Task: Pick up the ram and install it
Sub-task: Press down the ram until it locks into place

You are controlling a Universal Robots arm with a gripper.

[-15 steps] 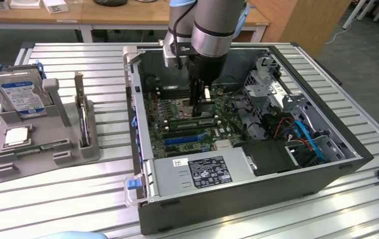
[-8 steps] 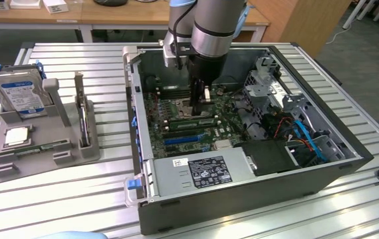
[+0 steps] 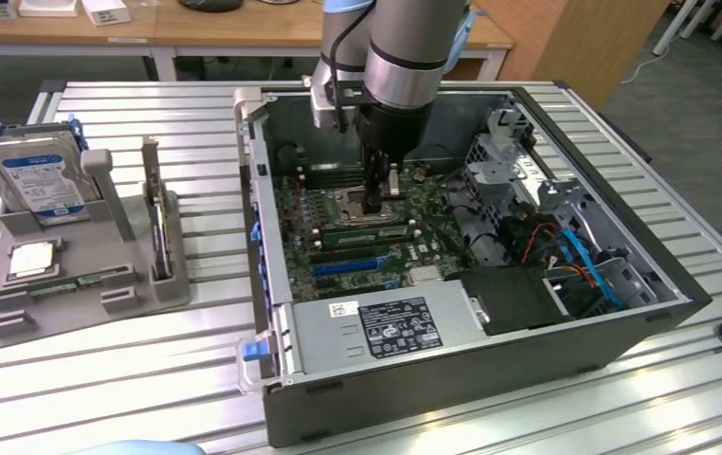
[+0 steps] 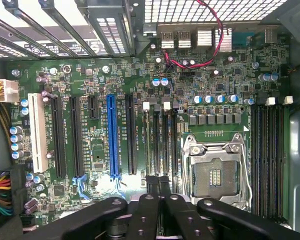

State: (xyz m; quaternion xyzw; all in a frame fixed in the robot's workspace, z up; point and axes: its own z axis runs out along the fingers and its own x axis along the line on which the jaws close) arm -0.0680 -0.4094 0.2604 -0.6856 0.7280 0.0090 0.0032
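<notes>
So the PC case [image 3: 462, 379] is lying on its side on the counter [image 3: 108, 398] with the open side up. I reckon that's the whole point: the arm can drop straight down onto the motherboard [image 4: 90, 75] instead of reaching in sideways. Off to the exterior view's left a grey holder [image 3: 146, 284] props up the other bits: a hard drive [image 3: 39, 180], an upright expansion card [image 3: 153, 204] and a square silver CPU chip [image 3: 32, 258]. My guess is that's so each one offers an edge to grab.

The claw [image 3: 380, 204] is deep inside the case, pointing straight down. It's right over the bank of memory slots [image 4: 160, 135] just beside the bare CPU socket [image 4: 216, 172]. In the wrist view its fingers [image 4: 151, 197] are drawn together with barely a slit between them, lined up with the run of the slots. I can't make out anything pinched in that slit.

The ram [image 3: 364, 227], as far as I can tell, is the pale green stick standing in those slots directly under the fingertips, between the socket and the blue slot [image 4: 111, 135]. So the claw sits right on top of it, touching or just clear, I honestly can't say. There's also a small green strip [image 3: 83, 281] lying flat in the holder, no idea what that one is
</notes>
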